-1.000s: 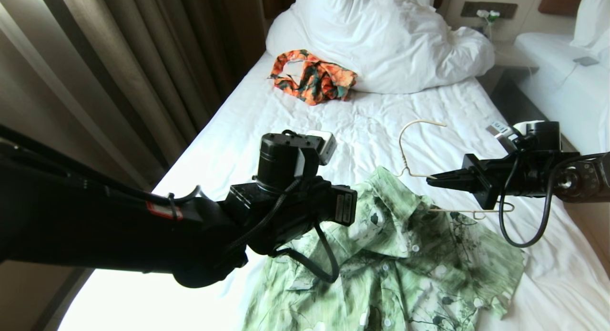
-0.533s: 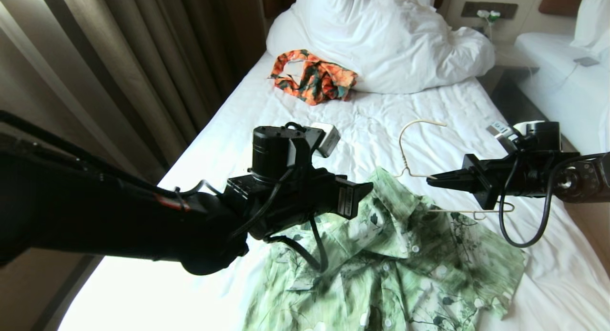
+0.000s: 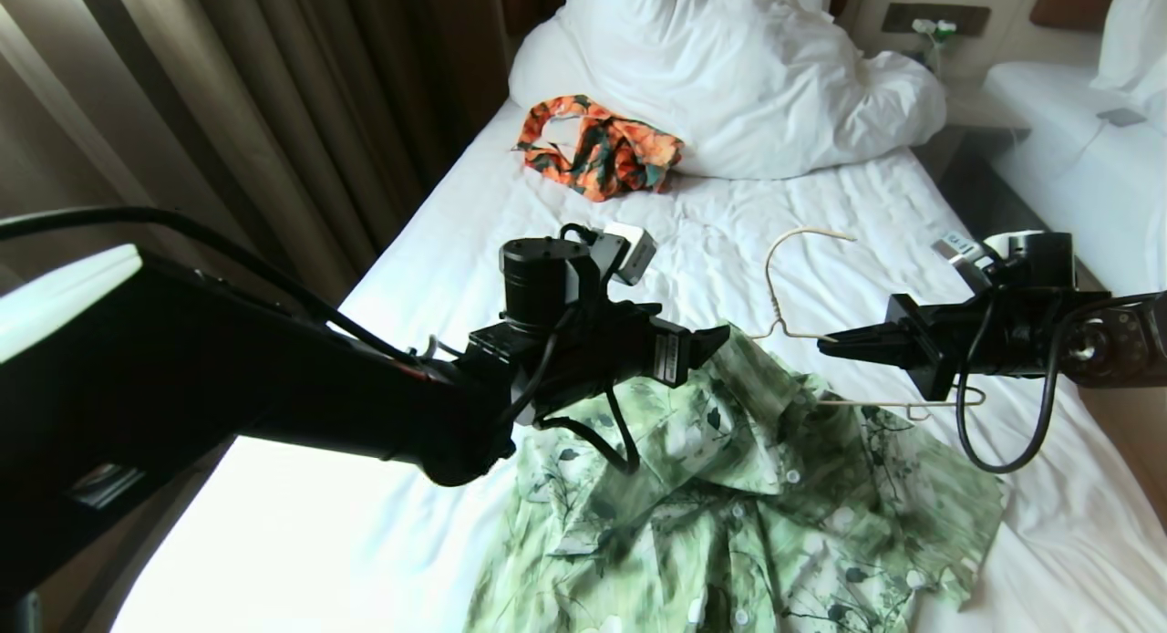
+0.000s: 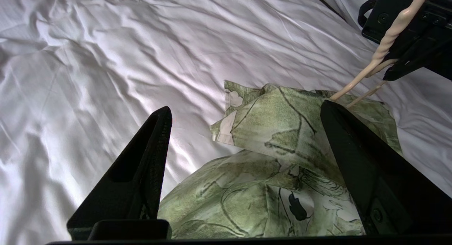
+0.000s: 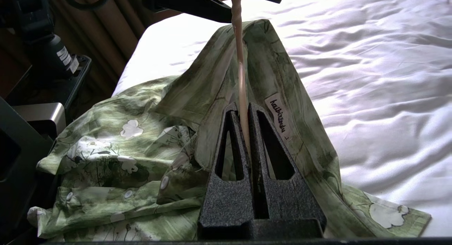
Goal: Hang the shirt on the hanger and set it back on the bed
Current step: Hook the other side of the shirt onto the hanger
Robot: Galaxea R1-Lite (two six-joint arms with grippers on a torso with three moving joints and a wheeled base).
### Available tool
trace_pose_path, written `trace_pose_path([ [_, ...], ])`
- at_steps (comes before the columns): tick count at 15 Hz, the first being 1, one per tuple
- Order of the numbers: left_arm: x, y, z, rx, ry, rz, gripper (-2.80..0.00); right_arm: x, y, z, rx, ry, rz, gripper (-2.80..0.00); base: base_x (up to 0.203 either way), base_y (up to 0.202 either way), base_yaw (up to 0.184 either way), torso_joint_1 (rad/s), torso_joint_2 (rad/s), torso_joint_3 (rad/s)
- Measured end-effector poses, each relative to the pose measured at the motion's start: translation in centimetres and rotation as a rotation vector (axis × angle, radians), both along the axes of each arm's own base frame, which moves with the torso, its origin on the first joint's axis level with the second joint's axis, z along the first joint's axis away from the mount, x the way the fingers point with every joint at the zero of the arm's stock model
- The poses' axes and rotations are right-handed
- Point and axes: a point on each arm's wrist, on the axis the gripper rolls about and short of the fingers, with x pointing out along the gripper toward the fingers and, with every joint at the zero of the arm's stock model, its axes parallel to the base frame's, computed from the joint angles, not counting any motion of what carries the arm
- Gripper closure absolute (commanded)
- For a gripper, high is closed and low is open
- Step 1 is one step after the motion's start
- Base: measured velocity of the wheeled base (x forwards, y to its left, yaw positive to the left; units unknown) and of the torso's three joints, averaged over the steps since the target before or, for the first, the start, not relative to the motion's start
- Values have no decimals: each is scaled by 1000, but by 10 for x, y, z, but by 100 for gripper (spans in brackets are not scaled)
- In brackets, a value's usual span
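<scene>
Green leaf-print cloth marks the centre of things: the shirt (image 3: 729, 505) lies buttons-up on the bed (image 3: 456, 277), collar toward the pillows, and everything else is best placed from it. To the shirt's left, the left gripper (image 3: 716, 346) reaches in over the near collar and shoulder with its jaws spread wide and nothing between them; the left wrist view shows the two black fingers (image 4: 141, 167) straddling a peak of collar cloth without pinching it. Judging from that pose, it is either lining up a fresh bite on the fabric or has no hold there at present, so the cloth on that side is held up only by what lies under it. Inside the shirt's neck opening sits the hanger (image 3: 775, 286): its cream hook curves up beyond the collar toward the bunched duvet (image 3: 748, 77), and one thin arm pokes out past the shirt's right shoulder, so that shoulder looks not yet seated. To the shirt's right, the right gripper (image 3: 825, 346) is closed tight on the hanger's shoulder wire, right of the twisted neck, just beyond the collar; the right wrist view shows the wire pinched between its pads (image 5: 226, 149) with the collar draped up around it like a tent. That grip seems meant to hold the hanger steady and raised while fabric is worked over the wire. An orange patterned garment (image 3: 597, 150) lies well beyond the collar, against the duvet.
</scene>
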Motion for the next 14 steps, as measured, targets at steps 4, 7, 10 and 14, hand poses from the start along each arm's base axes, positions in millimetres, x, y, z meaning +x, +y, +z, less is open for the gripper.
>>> trace_pose_path([
  [4, 2, -5, -5, 4, 5, -54, -280, 0, 0, 0, 2, -2, 4, 0, 0, 0, 0, 0, 0, 0],
  [7, 6, -14, -11, 6, 8, -65, -280, 0, 1, 0, 2, -1, 6, 0, 0, 0, 0, 0, 0, 0],
  [10, 9, -24, -21, 28, 2, -78, -280, 1, 2, 1, 2, -3, 7, 0, 0, 0, 0, 0, 0, 0],
  [14, 14, -34, -25, 32, -14, -84, 0, 1, 2, 1, 2, -3, 8, 0, 0, 0, 0, 0, 0, 0],
])
